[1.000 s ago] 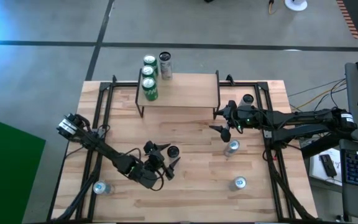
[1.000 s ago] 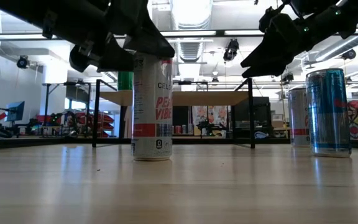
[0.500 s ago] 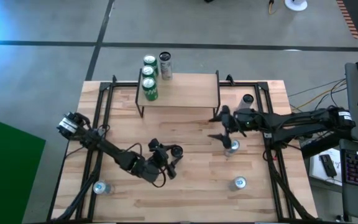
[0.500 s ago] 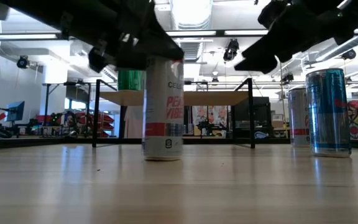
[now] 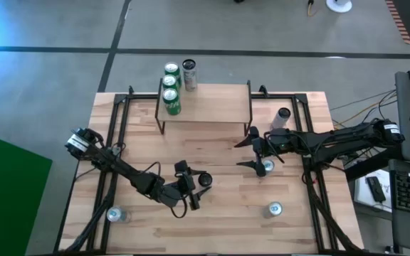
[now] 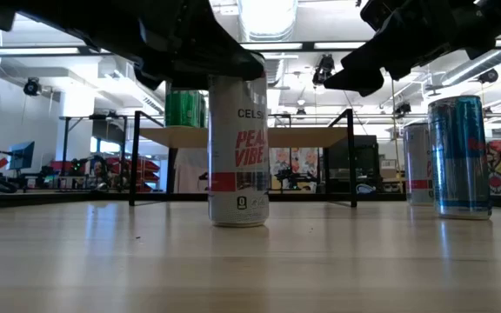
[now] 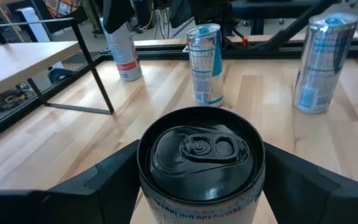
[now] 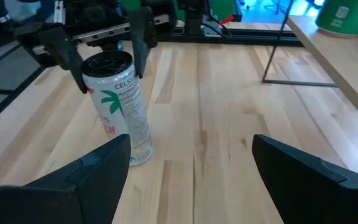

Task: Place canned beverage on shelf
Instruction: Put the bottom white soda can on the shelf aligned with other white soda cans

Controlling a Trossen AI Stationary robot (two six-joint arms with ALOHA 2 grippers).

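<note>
Left wrist view: the left gripper [image 7: 201, 186] has its two dark fingers pressed against either side of a white can [image 7: 199, 163], clamped on it just below the rim. The can stands upright on the wooden tabletop [image 5: 219, 220], near the middle and toward the near edge, with its dark pull-tab top facing the camera. In the low view the same can [image 6: 238, 148] rests flat on the boards, the left arm dark above it.

The shelf [image 5: 212, 103] stands at the far side of the table, well apart from the held can. Three green cans [image 5: 171, 99] and a dark-topped one [image 5: 189, 73] crowd its far left corner; the remaining plank is bare.

The right gripper [image 5: 245, 151] hangs right of centre, between the shelf and the near edge, its fingers spread wide and gripping nothing. A blue and silver can [image 5: 265, 168] stands just beside it, partly under the wrist. More cans stand at the near right [image 5: 275, 209], the near left [image 5: 116, 214] and the far right [image 5: 282, 116].
</note>
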